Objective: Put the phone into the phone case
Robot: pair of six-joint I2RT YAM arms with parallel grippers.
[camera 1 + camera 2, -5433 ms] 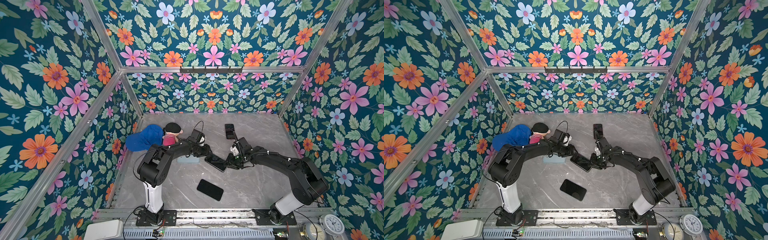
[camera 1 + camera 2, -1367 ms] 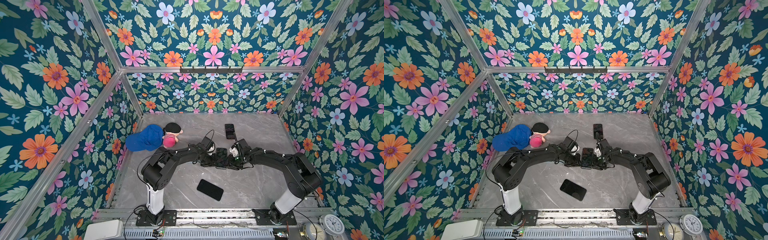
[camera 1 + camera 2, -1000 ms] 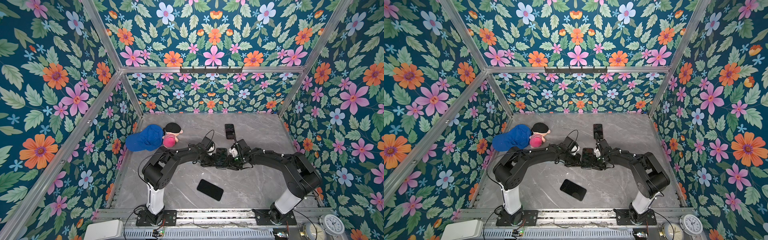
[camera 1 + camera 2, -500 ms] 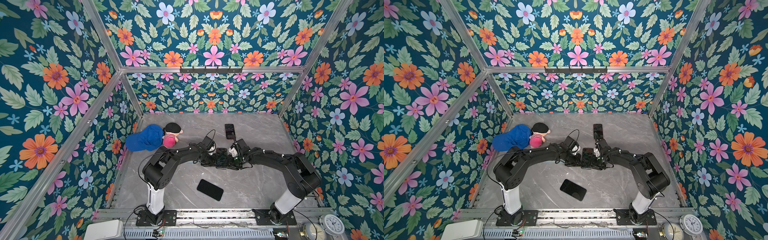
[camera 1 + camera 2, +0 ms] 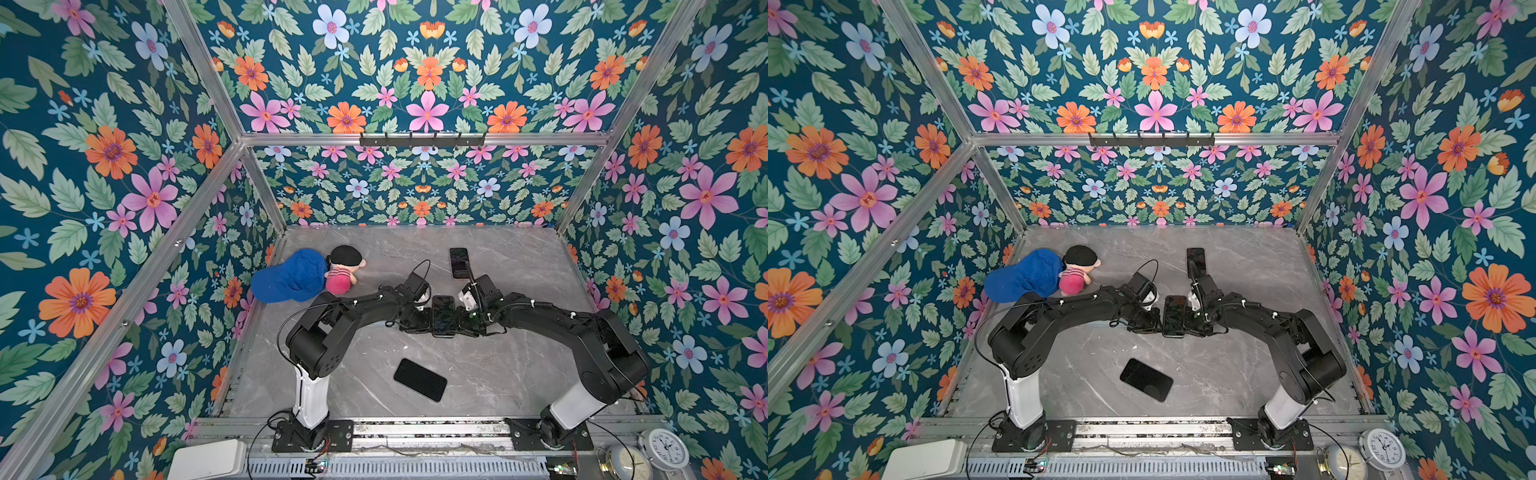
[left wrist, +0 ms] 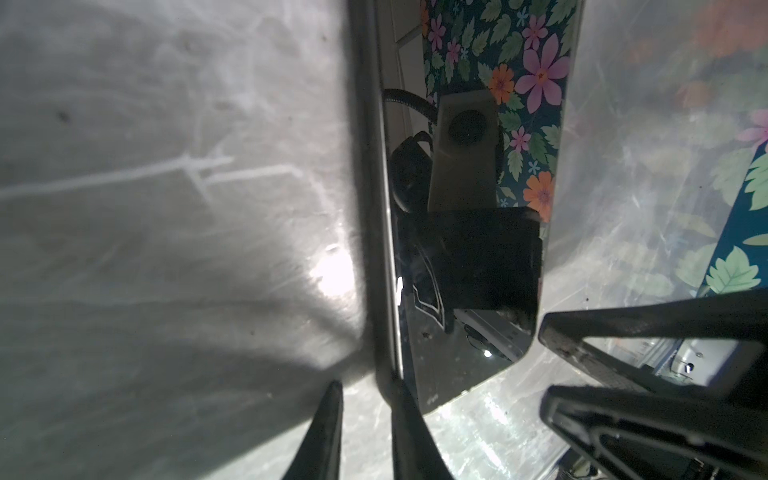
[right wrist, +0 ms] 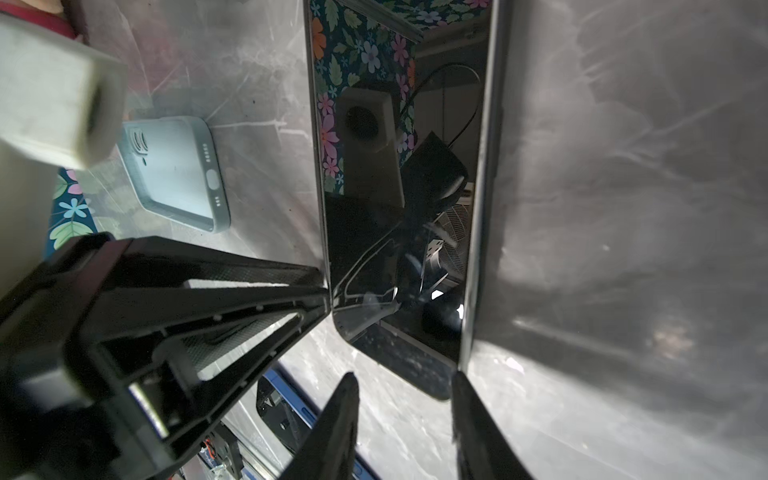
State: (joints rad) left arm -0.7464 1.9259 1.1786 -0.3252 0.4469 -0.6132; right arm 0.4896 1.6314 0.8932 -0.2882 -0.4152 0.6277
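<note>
The left gripper (image 5: 419,325) has its fingers (image 6: 326,419) a little apart, and bare table (image 6: 166,208) shows in the narrow gap. The inner finger lies against the long rim of the phone (image 5: 443,313) near a corner, and nothing is clamped between the two. The right gripper (image 5: 463,325) is partly open, wider than the left one. One of its fingers (image 7: 478,415) touches the opposite long rim, and the other points at the short end, just beside it.

The phone lies flat, screen up, directly between the two grippers. Its dark glass mirrors the wrist cameras and the flowered walls. The phone case (image 7: 178,174), pale grey-blue with the open side up, lies on the table behind the left gripper, apart from the phone. In both top views the left arm hides it.

Well out from the left gripper rest a blue cap (image 5: 286,277) and a doll (image 5: 344,272), touching each other. A second phone (image 5: 419,379) lies on the base side of both grippers. A third phone (image 5: 459,262) lies just beyond the right gripper.
</note>
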